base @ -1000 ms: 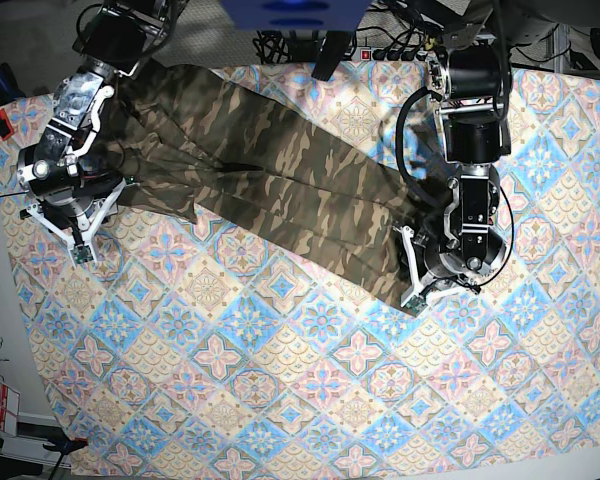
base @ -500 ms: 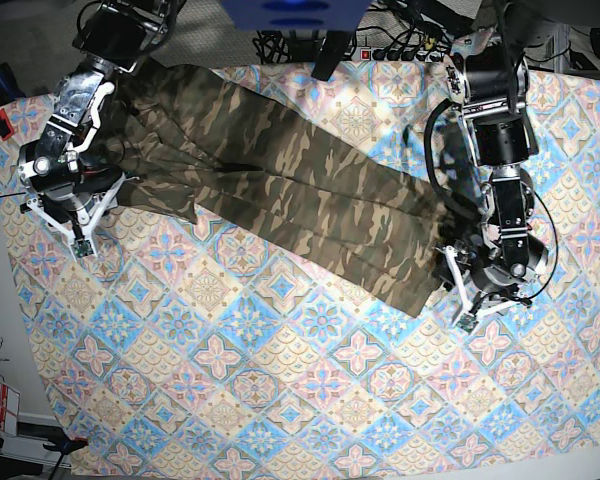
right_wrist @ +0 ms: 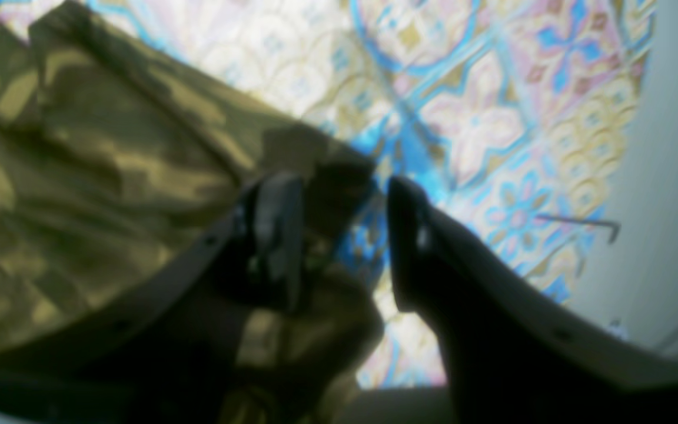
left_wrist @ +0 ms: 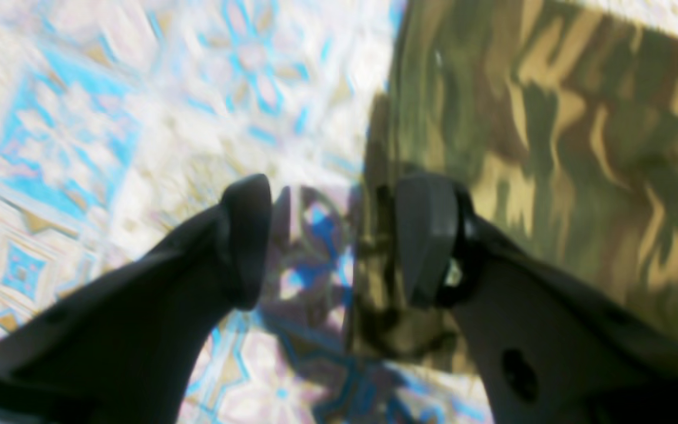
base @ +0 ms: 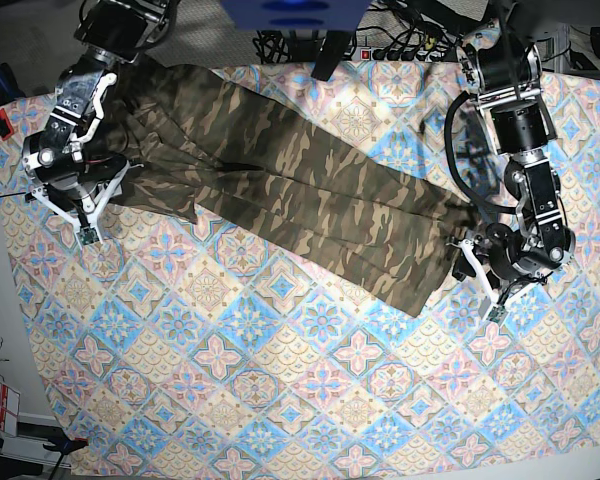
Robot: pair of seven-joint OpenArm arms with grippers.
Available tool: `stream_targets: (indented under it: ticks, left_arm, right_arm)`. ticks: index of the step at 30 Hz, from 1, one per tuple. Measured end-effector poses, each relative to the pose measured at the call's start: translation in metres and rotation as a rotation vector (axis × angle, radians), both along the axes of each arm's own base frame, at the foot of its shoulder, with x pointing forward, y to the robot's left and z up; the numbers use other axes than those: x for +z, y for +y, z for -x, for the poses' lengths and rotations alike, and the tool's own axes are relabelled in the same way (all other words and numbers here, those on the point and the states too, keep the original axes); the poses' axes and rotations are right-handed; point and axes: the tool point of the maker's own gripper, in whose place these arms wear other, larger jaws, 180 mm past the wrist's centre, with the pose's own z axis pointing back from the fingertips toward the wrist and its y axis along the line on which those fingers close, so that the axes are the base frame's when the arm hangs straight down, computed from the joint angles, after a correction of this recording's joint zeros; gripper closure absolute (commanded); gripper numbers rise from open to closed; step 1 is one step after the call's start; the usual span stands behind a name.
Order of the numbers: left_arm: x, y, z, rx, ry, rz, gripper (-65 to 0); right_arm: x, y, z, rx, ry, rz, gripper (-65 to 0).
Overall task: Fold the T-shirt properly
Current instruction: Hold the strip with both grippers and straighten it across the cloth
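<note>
Now that my left claw point(left_wrist: 333, 241) has let go and slid off the T-shirt point(base: 300, 190) hem, jaws apart and empty, the shirt lies stretched across the tabletop point(base: 280, 400) while my right claw point(right_wrist: 339, 247), half open, straddles its far edge, gripping nothing I can see.

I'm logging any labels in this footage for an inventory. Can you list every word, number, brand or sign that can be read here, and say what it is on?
No text can be read in these pictures.
T-shirt: camouflage print only, no logo or tag showing.
Tablecloth: tile pattern only, no lettering.
Red and white stickers at the base view's left edge: too small to read.
Both wrist views: too blurred to show any lettering.
</note>
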Motion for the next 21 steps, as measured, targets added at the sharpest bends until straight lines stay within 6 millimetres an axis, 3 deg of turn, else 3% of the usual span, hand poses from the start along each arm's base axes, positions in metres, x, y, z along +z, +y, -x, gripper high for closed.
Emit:
stream_targets:
  ticks: [6,13,19,21]
  left_arm:
    - [0.004,-0.005,0.003,-0.028,0.025,0.047,-33.7]
    - [-0.011,-0.019,0.016,-0.099,0.098,0.005,-33.6]
    - [-0.020,-0.013,0.020,-0.104,0.078,-0.052,-33.2]
    - [-0.014,-0.007,0.014,-0.069,0.035,-0.036,-33.2]
  right_arm:
    - [-0.002,0.000,0.003,0.002,0.004,-0.001,-23.3]
    - [-0.006,0.000,0.009,0.001,0.020,-0.002,-23.3]
    - [-0.010,0.001,0.017,0.004,0.040,-0.002,-23.3]
    - [-0.012,0.002,0.019,0.006,0.043,-0.006,-23.3]
